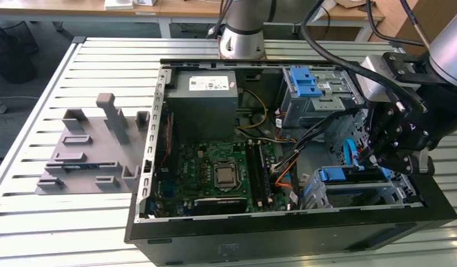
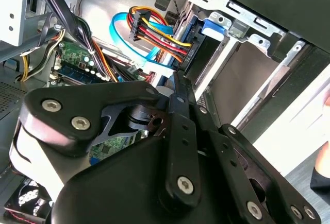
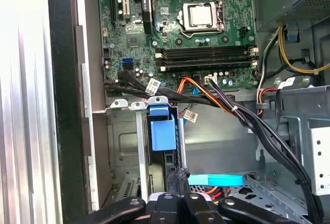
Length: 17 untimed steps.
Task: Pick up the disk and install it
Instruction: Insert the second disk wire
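Exterior view: open computer case [image 1: 288,233] lying on a slatted table [image 1: 35,222], motherboard [image 1: 221,172] face-up inside. Gripper [image 1: 382,161] low over the drive cage [image 1: 392,192] at the exterior view's right. Disk [image 1: 352,177] sitting down in that cage on edge, its blue carrier showing at the top. Not carried, by the look of it — lodged in the slot.

Second wrist view: gripper [image 2: 175,87] with its two fingers drawn together, no gap to speak of, nothing seen clamped between them. Just beyond the tips, the dark end of the disk [image 2: 192,46] inside the metal cage, with a bundle of coloured wires [image 2: 154,31] and a flat blue cable [image 2: 129,44] running to that end. Cannot tell whether the plugs are fully home.

First wrist view: gripper [image 3: 179,180] closed and empty-looking, tips just beside the carrier's edge. Disk [image 3: 164,134] upright in the slot, blue tab uppermost, black cables [image 3: 247,126] crossing nearby.

Judged from this: pick-up done, insertion largely done — perhaps a last press to seat the carrier, which cannot be confirmed from here.
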Each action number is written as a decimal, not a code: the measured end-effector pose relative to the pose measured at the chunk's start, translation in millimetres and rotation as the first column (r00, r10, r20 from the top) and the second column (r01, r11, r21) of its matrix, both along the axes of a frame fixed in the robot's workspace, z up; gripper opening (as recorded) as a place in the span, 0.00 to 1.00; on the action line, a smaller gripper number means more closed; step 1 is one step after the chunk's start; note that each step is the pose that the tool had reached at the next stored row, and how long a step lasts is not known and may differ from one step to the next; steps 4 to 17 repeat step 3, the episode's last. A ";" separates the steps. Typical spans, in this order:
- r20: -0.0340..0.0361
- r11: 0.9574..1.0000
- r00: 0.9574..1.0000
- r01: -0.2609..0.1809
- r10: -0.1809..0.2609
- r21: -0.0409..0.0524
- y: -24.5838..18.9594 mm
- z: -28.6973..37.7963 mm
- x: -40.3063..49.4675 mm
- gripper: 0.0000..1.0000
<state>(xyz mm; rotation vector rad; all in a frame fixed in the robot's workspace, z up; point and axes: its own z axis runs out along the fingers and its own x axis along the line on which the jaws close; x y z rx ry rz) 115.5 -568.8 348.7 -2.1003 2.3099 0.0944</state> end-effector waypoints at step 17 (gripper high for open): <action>0.000 1.000 1.000 0.000 0.000 0.000 0.0 0.2 0.0 0.11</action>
